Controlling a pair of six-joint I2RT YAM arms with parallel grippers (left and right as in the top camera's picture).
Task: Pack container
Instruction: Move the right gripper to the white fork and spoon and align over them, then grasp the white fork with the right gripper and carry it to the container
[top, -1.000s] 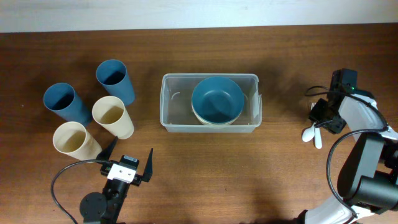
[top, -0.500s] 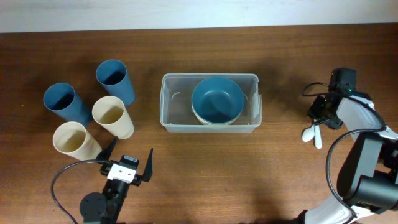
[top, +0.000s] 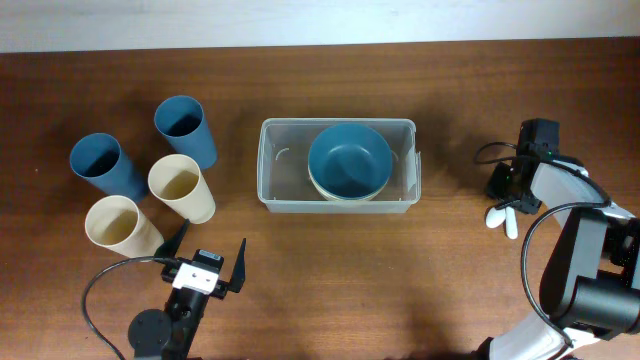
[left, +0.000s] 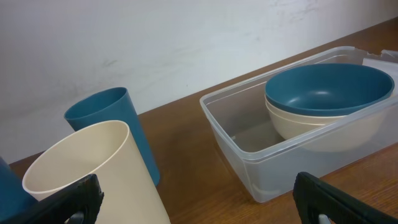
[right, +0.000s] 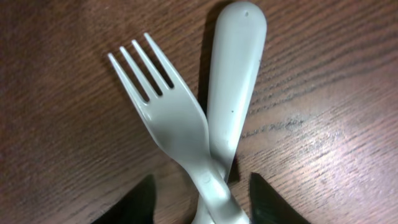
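Observation:
The clear container (top: 268, 165) stands mid-table and holds a blue bowl (top: 349, 160) nested in a cream bowl (left: 323, 130). In the left wrist view the container wall (left: 249, 162) is ahead and to the right. My left gripper (top: 213, 236) rests near the front edge, open and holding nothing. On the far right lie a white fork (right: 168, 115) and a white spoon (right: 235, 81), crossed on the wood. My right gripper (right: 202, 202) is low over their handles. It is open, with one dark finger (right: 134, 205) on each side, and a gap shows on both sides.
Two blue cups (top: 185, 125) (top: 100, 160) and two cream cups (top: 178, 185) (top: 118, 222) stand upright at the left. One cream cup (left: 93, 168) is close in front of the left gripper (left: 199, 211). The cutlery (top: 503, 218) lies near the right table edge.
The right gripper has shifted a little to the left over the cutlery and its jaws have narrowed. The left arm has not moved.

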